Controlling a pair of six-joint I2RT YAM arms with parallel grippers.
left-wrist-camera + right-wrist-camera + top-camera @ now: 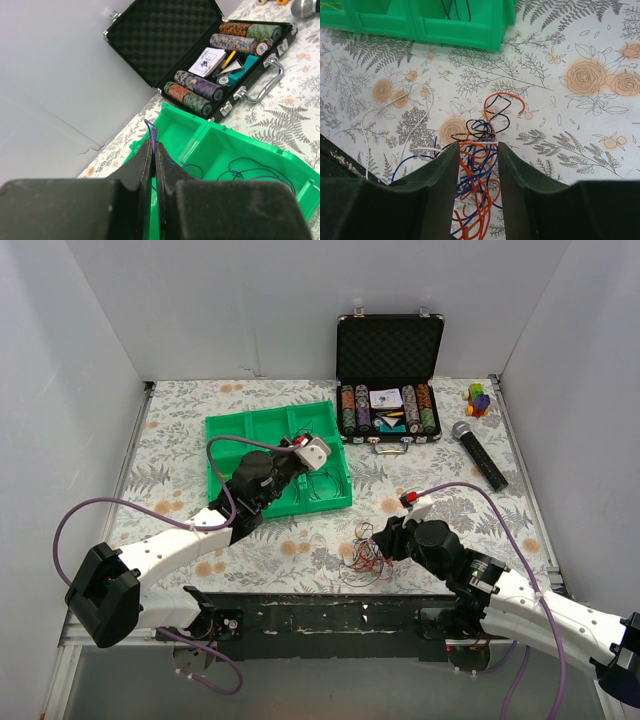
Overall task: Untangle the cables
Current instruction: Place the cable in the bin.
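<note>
Thin glossy cables [479, 160] lie looped on flowered cloth [580, 125]

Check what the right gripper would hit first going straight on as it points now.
Most likely the tangle of cables: the right gripper is open, framing its orange, blue and black loops. The table lies behind; depth unclear.

Bright, even, diffuse light, seemingly from above; shadows on the worktop [180, 440] are soft and faint. The overhead view is sharp edge to edge. In both wrist views the near black jaws are dark and blurred, while the thin cables [480, 135] beyond them read crisp.
</note>
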